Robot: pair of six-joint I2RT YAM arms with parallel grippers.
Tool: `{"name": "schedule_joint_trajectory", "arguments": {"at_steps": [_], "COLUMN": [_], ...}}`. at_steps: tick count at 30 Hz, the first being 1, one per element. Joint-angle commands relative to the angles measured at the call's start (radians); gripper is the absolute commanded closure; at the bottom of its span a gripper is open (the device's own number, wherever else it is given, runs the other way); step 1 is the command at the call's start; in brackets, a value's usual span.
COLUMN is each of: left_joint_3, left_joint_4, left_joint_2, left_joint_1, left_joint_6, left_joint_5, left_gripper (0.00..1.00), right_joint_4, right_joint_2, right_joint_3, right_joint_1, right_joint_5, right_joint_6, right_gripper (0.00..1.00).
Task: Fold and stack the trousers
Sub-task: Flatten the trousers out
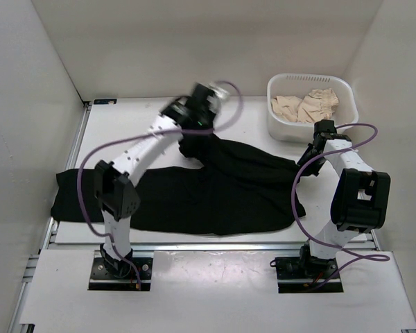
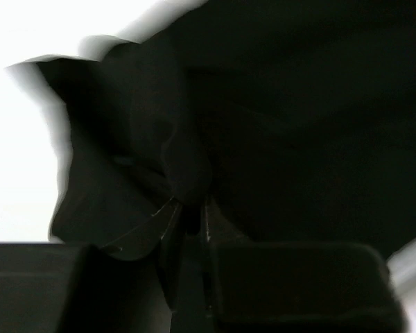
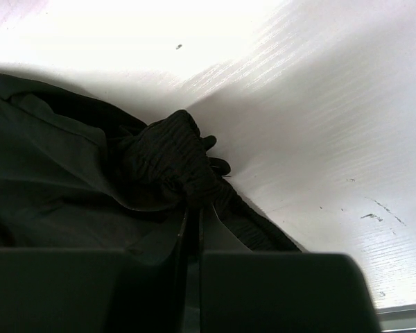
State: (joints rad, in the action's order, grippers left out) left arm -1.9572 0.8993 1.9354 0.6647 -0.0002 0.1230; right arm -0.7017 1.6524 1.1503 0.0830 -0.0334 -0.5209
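Note:
The black trousers (image 1: 194, 194) lie spread across the white table, one long leg reaching the left edge. My left gripper (image 1: 191, 133) is at the far middle, shut on a bunched fold of the black fabric (image 2: 159, 159) that it lifts off the table. My right gripper (image 1: 309, 161) is at the trousers' right end, shut on the ribbed black waistband (image 3: 170, 156), low over the table. In both wrist views the jaws stand almost together with fabric pinched between them.
A white plastic basket (image 1: 277, 118) at the back right holds crumpled beige cloth (image 1: 306, 105). White walls enclose the table on the left, back and right. The table's metal front rail (image 1: 215, 246) runs just ahead of the arm bases.

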Motion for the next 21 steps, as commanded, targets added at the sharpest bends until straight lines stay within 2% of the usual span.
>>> {"name": "schedule_joint_trajectory", "arguments": {"at_steps": [1, 3, 6, 9, 11, 13, 14, 17, 18, 21], "left_joint_3": [0.147, 0.156, 0.135, 0.043, -0.065, -0.121, -0.134, -0.143, -0.155, -0.164], "left_joint_4": [0.076, 0.107, 0.164, 0.204, 0.204, 0.132, 0.103, 0.066, 0.066, 0.075], "left_joint_2": [0.036, 0.081, 0.091, 0.076, 0.05, 0.05, 0.059, 0.146, 0.177, 0.272], "left_joint_1": [0.147, 0.162, 0.162, 0.124, 0.053, -0.017, -0.089, -0.152, -0.152, -0.152], "left_joint_6": [0.0, 0.0, 0.0, 0.0, 0.0, 0.0, 0.0, 0.0, 0.0, 0.0], "left_joint_5": [-0.043, -0.025, -0.025, -0.098, -0.155, -0.181, -0.192, -0.166, -0.11, -0.089], "left_gripper": [0.7, 0.48, 0.03, 0.0, 0.0, 0.0, 0.0, 0.0, 0.0, 0.0], "right_joint_4": [-0.002, -0.002, -0.002, -0.002, -0.002, 0.007, 0.007, 0.007, 0.007, 0.007], "right_joint_2": [-0.013, -0.013, -0.013, -0.013, -0.013, -0.013, -0.013, -0.003, -0.003, 0.006], "right_joint_3": [0.031, 0.031, 0.031, 0.012, 0.003, -0.007, -0.008, -0.008, -0.008, 0.012], "right_joint_1": [0.001, 0.001, 0.001, 0.001, 0.001, 0.001, 0.001, 0.001, 0.001, 0.001], "right_joint_5": [0.001, 0.001, 0.001, -0.009, -0.01, -0.01, -0.01, 0.0, 0.0, 0.0], "right_joint_6": [0.007, 0.007, 0.007, 0.016, 0.016, 0.007, 0.007, 0.007, 0.007, 0.007], "right_gripper": [1.0, 1.0, 1.0, 1.0, 1.0, 1.0, 1.0, 1.0, 1.0, 1.0]}}
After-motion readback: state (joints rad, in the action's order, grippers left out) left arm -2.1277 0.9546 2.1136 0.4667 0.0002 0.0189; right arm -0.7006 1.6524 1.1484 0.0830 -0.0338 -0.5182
